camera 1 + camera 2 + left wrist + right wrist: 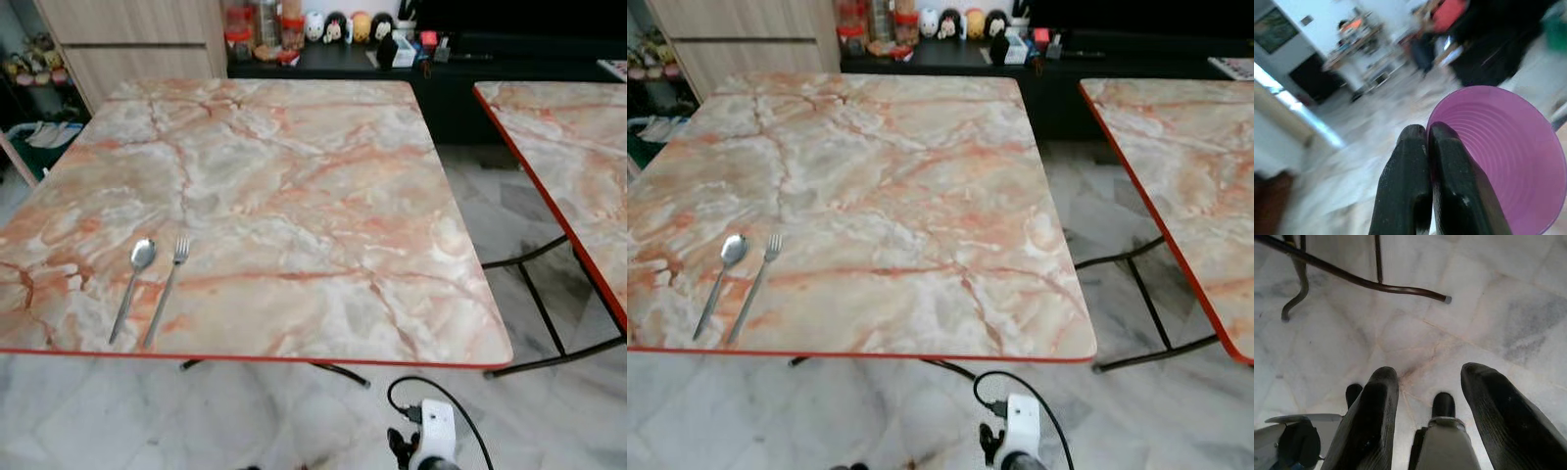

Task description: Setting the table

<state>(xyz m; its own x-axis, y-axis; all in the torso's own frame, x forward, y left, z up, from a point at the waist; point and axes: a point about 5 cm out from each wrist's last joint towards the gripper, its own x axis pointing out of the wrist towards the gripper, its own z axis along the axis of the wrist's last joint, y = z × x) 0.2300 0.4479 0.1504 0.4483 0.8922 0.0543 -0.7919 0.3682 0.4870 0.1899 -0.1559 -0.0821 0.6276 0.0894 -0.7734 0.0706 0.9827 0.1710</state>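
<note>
1. the left gripper (pixel 1427 134) has its two black fingers (pixel 1405 181) pressed together on the rim of a purple cup (pixel 1508 156), pinching the cup's wall between them; the cup's ribbed inside faces the wrist camera.
2. behind the cup the room is blurred: pale floor, a white wall and cluttered shelves far off. no writing can be read there.
3. the right gripper (pixel 1432 382) hangs low over the marble floor (pixel 1474 323) with its fingers (pixel 1374 421) spread apart and nothing between them.
4. beyond those fingers, a dark metal table leg (pixel 1366 283) curves across the floor tiles.
5. the marble-patterned table (pixel 294 176) with a red edge is the landmark. a spoon (pixel 132 287) and a fork (pixel 167 290) lie side by side near its front left corner, close together but apart, handles pointing toward the front edge, the spoon on the left of the fork.
6. below the table's front edge, a white part of the robot's right arm (pixel 436 431) with a looping black cable shows over the floor.
7. to the right of the table, across a gap of floor, stands a second table (pixel 568 147) of the same pattern.
8. behind the table's far edge is a dark sideboard (pixel 460 78) carrying jars and what seem to be small round figurines (pixel 348 26); any labels are too small to read. a wooden cabinet (pixel 127 39) stands at the far left corner.
</note>
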